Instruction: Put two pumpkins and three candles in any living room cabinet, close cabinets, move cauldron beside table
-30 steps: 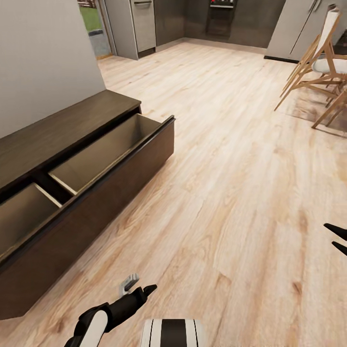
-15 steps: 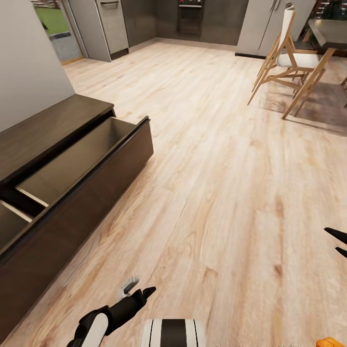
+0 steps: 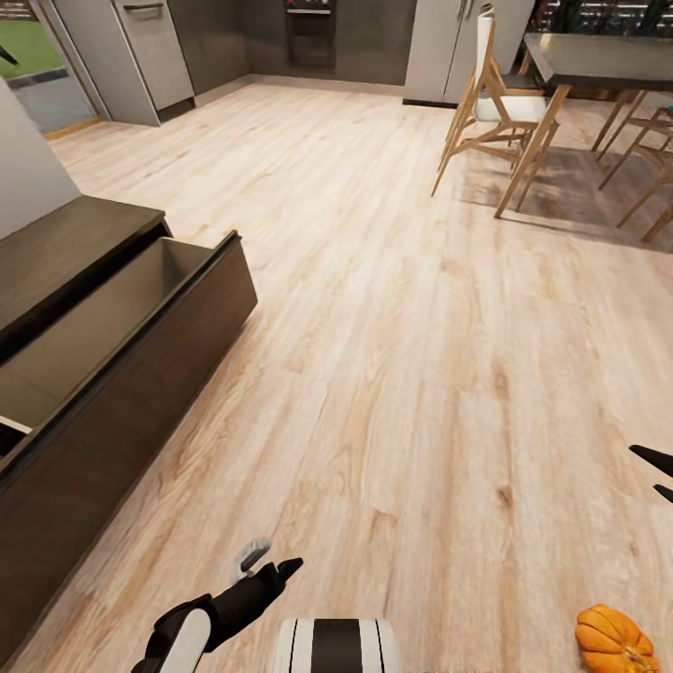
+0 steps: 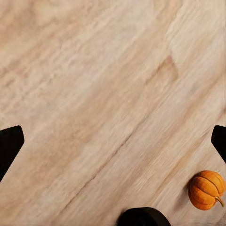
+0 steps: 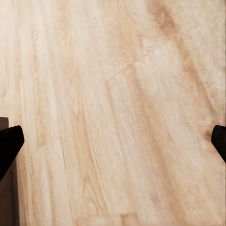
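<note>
A small ribbed orange pumpkin [image 3: 614, 640] lies on the wood floor at the bottom right of the head view, and the left wrist view catches it too [image 4: 207, 189]. The long dark-brown cabinet [image 3: 56, 252] runs along the left wall with its drawer [image 3: 140, 308] pulled out and empty. My left gripper [image 3: 271, 561] hangs low over bare floor, open, its fingertips wide apart in the left wrist view [image 4: 113, 141]. At the right edge my right gripper [image 3: 657, 473] is open and holds nothing; beneath it [image 5: 113, 141] there is plain floor. The candles and the cauldron are out of view.
A dark-topped dining table [image 3: 598, 51] with light wooden chairs [image 3: 495, 103] stands at the back right. Grey kitchen units [image 3: 159, 47] and an oven line the far wall. Open wood floor [image 3: 393, 327] stretches between the cabinet and the table.
The whole view has swung right, so the cabinet slid left and the dining table came in. The pumpkin has entered at the bottom right. Both grippers keep their pose.
</note>
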{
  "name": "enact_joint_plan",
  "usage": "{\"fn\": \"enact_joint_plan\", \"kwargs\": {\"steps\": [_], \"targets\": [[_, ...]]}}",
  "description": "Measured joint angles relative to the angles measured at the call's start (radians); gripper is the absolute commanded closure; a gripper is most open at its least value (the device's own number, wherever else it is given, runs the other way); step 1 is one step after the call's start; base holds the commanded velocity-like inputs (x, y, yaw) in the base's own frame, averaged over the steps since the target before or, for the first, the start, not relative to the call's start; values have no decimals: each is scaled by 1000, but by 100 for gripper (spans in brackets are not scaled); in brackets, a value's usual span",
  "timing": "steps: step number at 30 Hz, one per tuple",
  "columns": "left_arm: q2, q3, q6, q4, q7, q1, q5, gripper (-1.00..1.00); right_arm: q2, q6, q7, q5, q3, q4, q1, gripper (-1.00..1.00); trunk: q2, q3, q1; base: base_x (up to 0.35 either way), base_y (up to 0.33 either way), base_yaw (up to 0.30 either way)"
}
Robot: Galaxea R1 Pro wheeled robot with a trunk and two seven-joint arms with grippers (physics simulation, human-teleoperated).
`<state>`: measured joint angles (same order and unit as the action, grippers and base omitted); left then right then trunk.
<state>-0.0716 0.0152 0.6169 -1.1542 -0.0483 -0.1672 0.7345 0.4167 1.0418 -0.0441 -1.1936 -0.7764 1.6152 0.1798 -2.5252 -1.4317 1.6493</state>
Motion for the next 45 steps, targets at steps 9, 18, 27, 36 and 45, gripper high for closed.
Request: {"fn": "enact_joint_plan", "kwargs": {"steps": [9, 18, 27, 36, 45], "targets": [[0, 0, 0, 5, 0, 0, -4, -100, -1, 0, 2, 3, 0, 0, 0, -100, 0, 0, 0, 0, 0, -277], [0, 0, -11, 11, 0, 0, -8, -100, -1, 0, 2, 3, 0, 0, 0, -100, 0, 0, 0, 0, -1, -277], [-1, 1, -16, 20, 0, 0, -9, -100, -1, 0, 2, 4, 1, 0, 0, -100, 0, 0, 0, 0, -161, -277], [0, 1, -15, 20, 1, 0, -9, -100, -1, 0, 2, 3, 1, -1, 1, -100, 0, 0, 0, 0, -157, -277], [0, 1, -16, 18, 0, 0, -9, -100, 5, 0, 2, 2, 6, -12, 3, -100, 0, 0, 0, 62, -39, -277]]}}
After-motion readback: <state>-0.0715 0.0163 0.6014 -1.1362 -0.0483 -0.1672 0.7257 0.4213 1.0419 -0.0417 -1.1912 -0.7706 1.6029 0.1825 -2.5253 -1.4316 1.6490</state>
